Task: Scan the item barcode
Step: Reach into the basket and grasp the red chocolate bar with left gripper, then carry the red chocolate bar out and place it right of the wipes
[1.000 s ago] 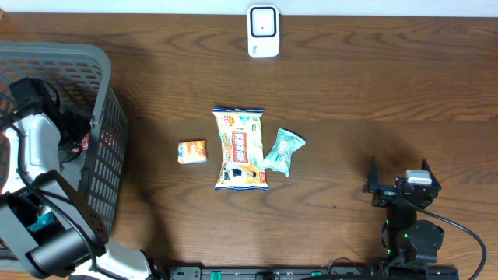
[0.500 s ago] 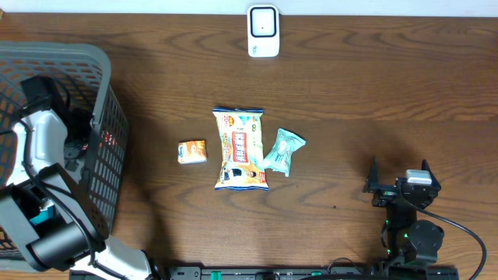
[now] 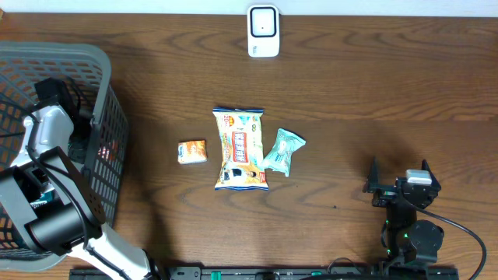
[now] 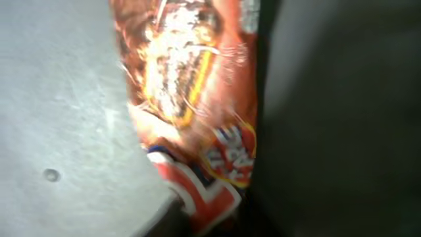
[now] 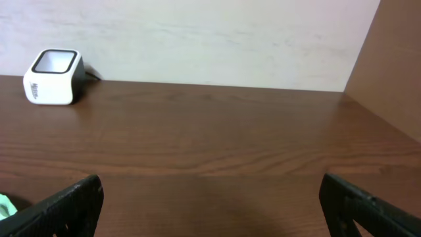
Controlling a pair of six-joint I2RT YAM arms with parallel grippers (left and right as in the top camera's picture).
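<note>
1. Across the overhead view: a brown wood-grain surface (image 3: pixel 373 101), with a pale wall along its far edge.
2. A grey mesh basket (image 3: pixel 54 50) stands at the far left of the surface.
3. The left arm (image 3: pixel 45 128), with white and black links, reaches down inside the basket. The left claw (image 3: pixel 84 144) sits low against the right-hand mesh wall. Its wrist view is blurred, filled with packaging between a pale grey face and a dark mass. Cannot tell whether the claw is gripping or only close.
4. The right arm (image 3: pixel 416 233) is at the near right corner, well apart from all the goods. The right claw (image 5: pixel 210 197) is spread wide with nothing between its fingers and points toward the far wall.
5. A yellow-and-white packet (image 3: pixel 241 149) lies flat mid-surface, long axis running near to far.
6. A red packet (image 4: pixel 197 99) with orange print is inside the basket, right in front of the left claw. From overhead only red flecks show through the mesh.
7. A white scanner (image 3: pixel 263 31) with a dark window sits at the far edge, centre, near the wall.
8. A teal packet (image 3: pixel 282 151) lies tilted, touching the right edge of the yellow-and-white packet.
9. An orange packet (image 3: pixel 192 152), the smallest, lies near the yellow-and-white packet on its left, not touching.
</note>
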